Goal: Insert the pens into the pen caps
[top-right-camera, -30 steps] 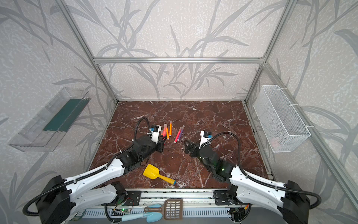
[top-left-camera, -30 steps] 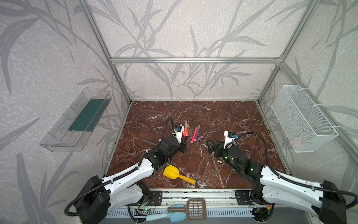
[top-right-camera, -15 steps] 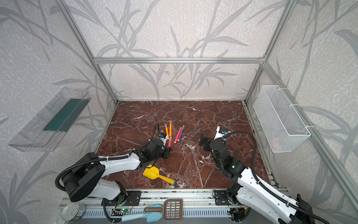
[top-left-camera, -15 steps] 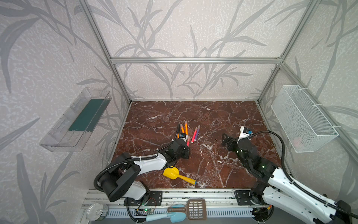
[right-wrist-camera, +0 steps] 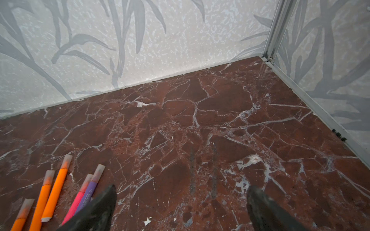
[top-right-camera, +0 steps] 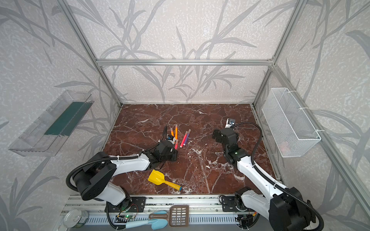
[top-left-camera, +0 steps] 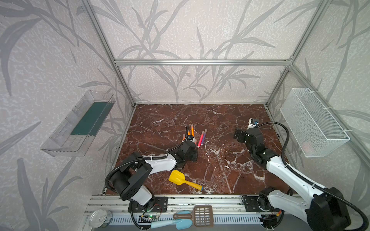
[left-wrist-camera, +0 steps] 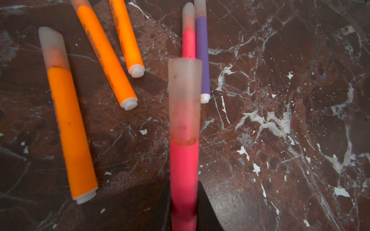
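My left gripper (left-wrist-camera: 184, 210) is shut on a pink-red pen (left-wrist-camera: 184, 170) whose tip sits inside a pale translucent cap (left-wrist-camera: 185, 96). It hovers low beside the other pens, seen in both top views (top-left-camera: 193, 146) (top-right-camera: 174, 150). Three orange pens (left-wrist-camera: 70, 130) (left-wrist-camera: 106, 56) (left-wrist-camera: 126, 36), a second pink-red pen (left-wrist-camera: 188, 43) and a purple pen (left-wrist-camera: 202, 56) lie on the marble; every tip in view wears a cap (right-wrist-camera: 68, 159). My right gripper (right-wrist-camera: 182, 192) (top-left-camera: 237, 136) stands open and holds nothing, off to the right of the pens.
A yellow toy shovel (top-left-camera: 177, 177) lies near the front edge, below the left arm. A white wire basket (top-left-camera: 312, 122) hangs on the right wall and a clear tray (top-left-camera: 80, 124) on the left wall. Bare marble (right-wrist-camera: 200, 120) stretches to the back corner.
My right gripper has drawn away from the middle, to the right and toward the back. The left arm has folded back toward its base, its gripper staying by the pens.
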Motion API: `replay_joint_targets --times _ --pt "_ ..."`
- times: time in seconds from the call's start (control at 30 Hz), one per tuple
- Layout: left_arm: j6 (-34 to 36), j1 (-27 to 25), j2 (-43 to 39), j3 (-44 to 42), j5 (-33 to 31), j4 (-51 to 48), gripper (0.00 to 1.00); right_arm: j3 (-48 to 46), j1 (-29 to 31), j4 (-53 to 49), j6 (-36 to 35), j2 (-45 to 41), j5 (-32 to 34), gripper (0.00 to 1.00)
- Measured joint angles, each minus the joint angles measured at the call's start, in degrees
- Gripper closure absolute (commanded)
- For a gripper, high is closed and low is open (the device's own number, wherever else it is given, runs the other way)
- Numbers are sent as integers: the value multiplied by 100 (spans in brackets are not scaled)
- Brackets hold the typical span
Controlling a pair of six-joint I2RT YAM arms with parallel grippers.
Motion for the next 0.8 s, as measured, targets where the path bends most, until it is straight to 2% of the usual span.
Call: replay_joint_targets --times 0.23,0.5,0.53,0.7,0.8 --pt "-92 0 232 136 0 -144 78 -208 -409 420 -385 81 219 1" --pt "-245 0 387 321 -157 -498 68 -562 -422 885 -1226 179 691 1" --pt "-278 0 409 407 -190 -632 65 -702 -422 1049 -1303 177 715 1" --pt "-389 0 313 514 -337 -1071 36 -1434 -422 1508 -1617 240 796 1" --pt "-417 0 -240 503 -741 -1537 27 -1655 -446 1989 -1799 564 848 1"
